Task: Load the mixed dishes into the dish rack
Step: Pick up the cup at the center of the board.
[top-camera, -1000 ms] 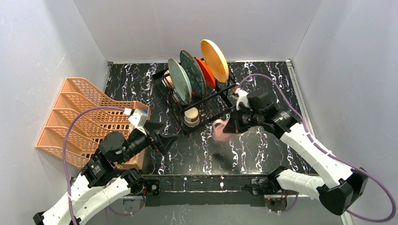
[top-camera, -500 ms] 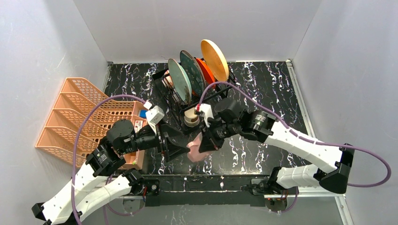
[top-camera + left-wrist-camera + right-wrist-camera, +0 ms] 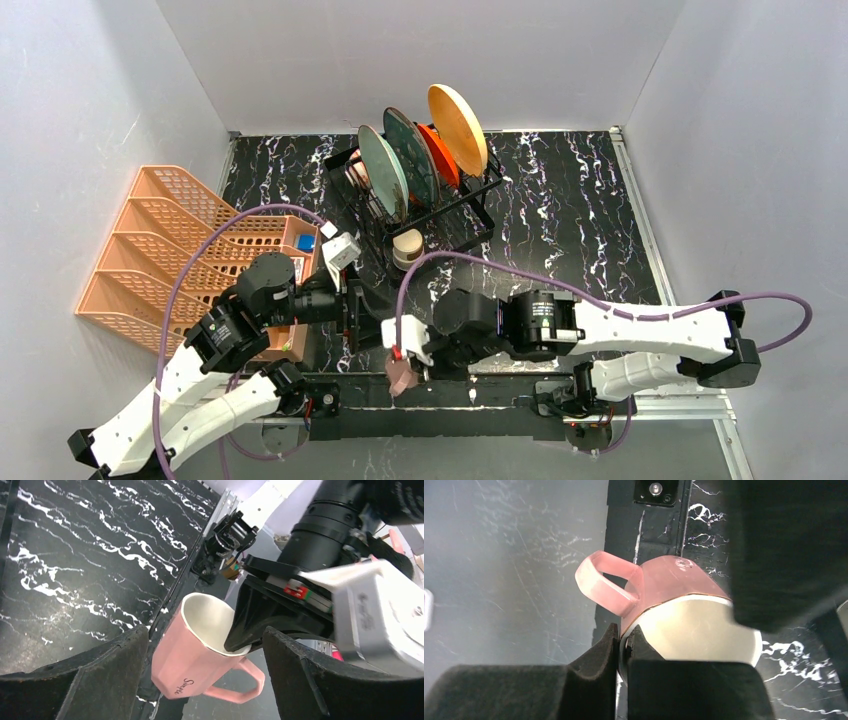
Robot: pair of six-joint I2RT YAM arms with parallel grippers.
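Observation:
My right gripper [image 3: 625, 635] is shut on the rim of the pink mug [image 3: 664, 582], one finger inside and one outside. It holds the mug [image 3: 402, 378] tilted over the table's near edge, handle outward. In the left wrist view the mug [image 3: 187, 657] shows between the fingers of my open left gripper [image 3: 205, 630], touching neither. From above, the left gripper [image 3: 368, 315] sits just left of the right gripper [image 3: 412, 362]. The black dish rack [image 3: 470, 205] at the back holds a grey-green plate [image 3: 382, 172], a red-orange plate [image 3: 440, 155] and a yellow plate [image 3: 457, 115] upright.
An orange lattice rack [image 3: 170, 240] stands at the left, close behind my left arm. A dark patterned plate [image 3: 410, 155] and a pale cup [image 3: 407, 248] also sit in the black rack. The right arm stretches across the front of the table.
The right arm carried the pink mug from beside the dish rack down and left to the near edge. The left gripper swung right toward it and its jaws narrowed a little.

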